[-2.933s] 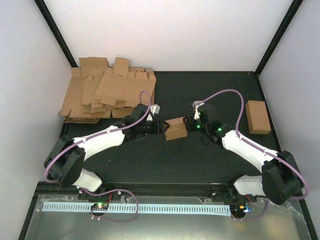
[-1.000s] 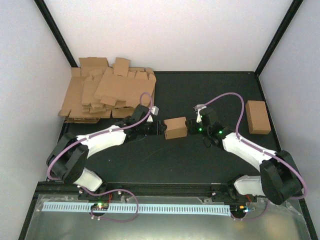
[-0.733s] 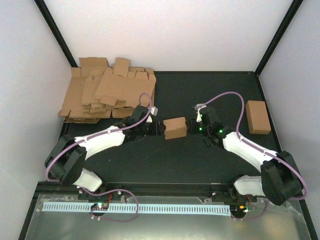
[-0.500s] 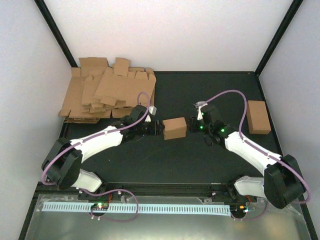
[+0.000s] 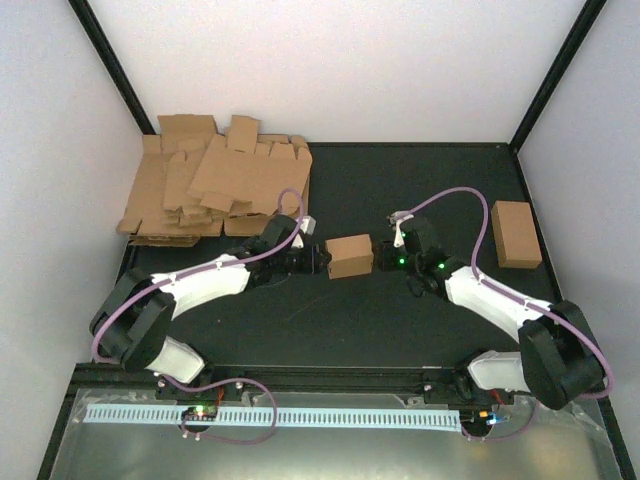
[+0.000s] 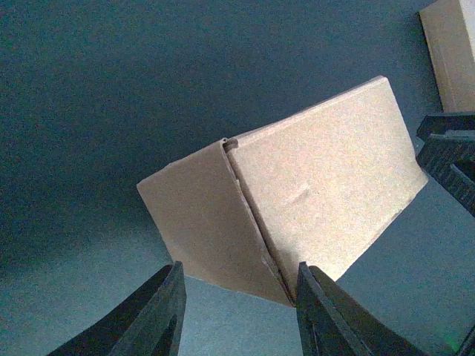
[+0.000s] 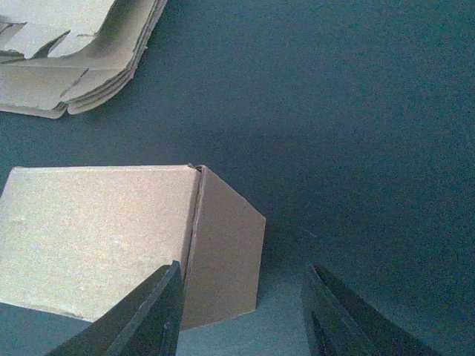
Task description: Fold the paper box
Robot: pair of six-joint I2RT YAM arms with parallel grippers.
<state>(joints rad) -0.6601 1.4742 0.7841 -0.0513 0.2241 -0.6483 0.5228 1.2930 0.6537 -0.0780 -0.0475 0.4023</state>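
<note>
The paper box lies on the black table as a closed brown carton, all flaps in. My left gripper is open at its left end, and my right gripper is open at its right end. In the left wrist view the box lies just beyond my open left gripper, with a corner edge towards it. In the right wrist view the box shows its end face close to my open right gripper, partly between the fingertips. Neither gripper holds it.
A heap of flat cardboard blanks lies at the back left, and its edge shows in the right wrist view. A second closed brown box lies at the right, near the wall. Black frame rails bound the table.
The box, earlier tilted between the two grippers, now lies flat and closed. Both grippers stay at its ends with only small shifts over the last second.
</note>
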